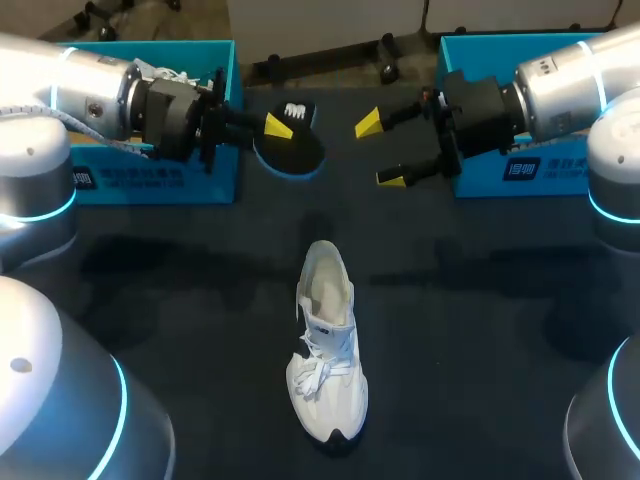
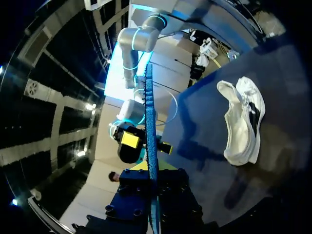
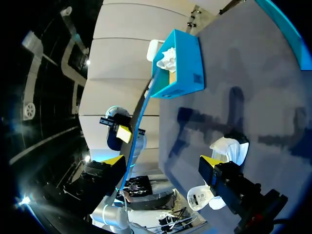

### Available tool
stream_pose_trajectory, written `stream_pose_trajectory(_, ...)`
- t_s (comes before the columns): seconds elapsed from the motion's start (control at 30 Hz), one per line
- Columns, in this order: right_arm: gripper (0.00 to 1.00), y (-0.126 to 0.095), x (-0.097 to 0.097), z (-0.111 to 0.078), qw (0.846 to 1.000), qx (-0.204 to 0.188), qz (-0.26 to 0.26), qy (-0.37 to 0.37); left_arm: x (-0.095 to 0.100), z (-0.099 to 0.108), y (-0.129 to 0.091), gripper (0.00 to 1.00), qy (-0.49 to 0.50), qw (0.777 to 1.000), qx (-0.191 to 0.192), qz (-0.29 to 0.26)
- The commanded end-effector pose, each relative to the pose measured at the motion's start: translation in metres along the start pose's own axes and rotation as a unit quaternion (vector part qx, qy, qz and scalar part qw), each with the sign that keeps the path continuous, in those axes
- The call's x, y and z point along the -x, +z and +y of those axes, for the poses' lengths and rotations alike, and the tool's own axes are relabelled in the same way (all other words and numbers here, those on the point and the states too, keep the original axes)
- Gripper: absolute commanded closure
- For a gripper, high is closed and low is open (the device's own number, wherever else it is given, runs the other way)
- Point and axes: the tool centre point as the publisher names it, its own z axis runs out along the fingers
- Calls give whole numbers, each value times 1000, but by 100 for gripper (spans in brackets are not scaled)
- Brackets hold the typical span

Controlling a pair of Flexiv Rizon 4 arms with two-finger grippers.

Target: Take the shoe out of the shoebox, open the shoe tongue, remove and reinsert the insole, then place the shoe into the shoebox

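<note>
Currently my left gripper (image 1: 272, 128) is pinching the insole (image 1: 296, 152), a black piece with a blue rim, and holds it near the far side of the table (image 1: 480, 300). In the left wrist view the insole shows edge-on as a thin blue line running out from between the fingers. My right gripper (image 1: 380, 150) sits just beside it with its yellow tips spread wide, and I see no contact with the insole. Well apart from both, nearer to me, the white shoe (image 1: 327, 350) stands on its sole mid-table, toe toward me and laces loose. At the far left, behind my left arm, the blue left shoebox (image 1: 150, 180) holds another white shoe (image 1: 165, 72). The blue right shoebox (image 1: 530, 170) sits at the far right.
</note>
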Motion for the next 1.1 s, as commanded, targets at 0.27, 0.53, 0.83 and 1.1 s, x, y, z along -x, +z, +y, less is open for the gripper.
stream_pose_trajectory(0.27,0,5,0,4,1000,5,14,10,-8,13,8,100,117,992,16,-43)
stream_pose_trajectory(0.53,0,17,-1,4,999,22,39,-2,-4,17,19,100,146,988,30,-40)
stream_pose_trajectory(0.83,0,30,-10,0,995,6,92,-32,-5,30,28,100,153,987,37,-30)
stream_pose_trajectory(1.1,0,45,-17,10,996,-8,81,-29,-6,33,33,100,168,984,42,-28)
